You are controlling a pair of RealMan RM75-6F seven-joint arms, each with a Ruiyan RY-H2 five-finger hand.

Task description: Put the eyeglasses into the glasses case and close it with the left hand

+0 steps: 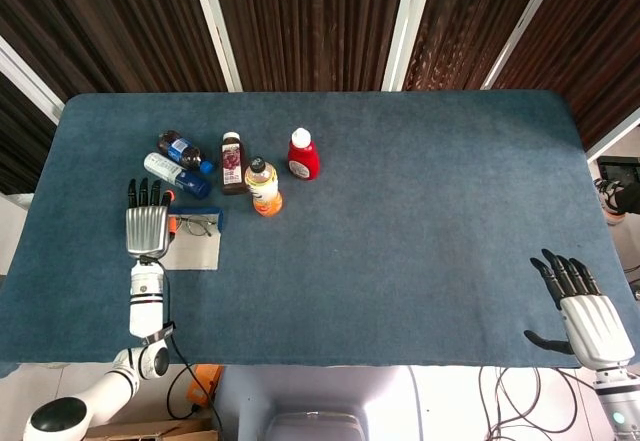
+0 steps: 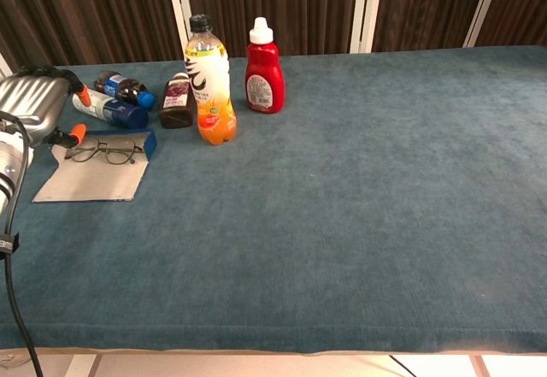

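Note:
The thin-framed eyeglasses lie folded on the open glasses case, a flat grey panel with a blue far wall. My left hand hovers just left of the case, palm down, fingers stretched away from me, holding nothing. Its orange-tipped thumb points toward the glasses without touching them. My right hand hovers at the table's near right edge, fingers spread and empty; the chest view does not show it.
Behind the case, two blue-capped bottles lie on their sides. A dark bottle lies and a yellow-orange drink bottle and a red sauce bottle stand to their right.

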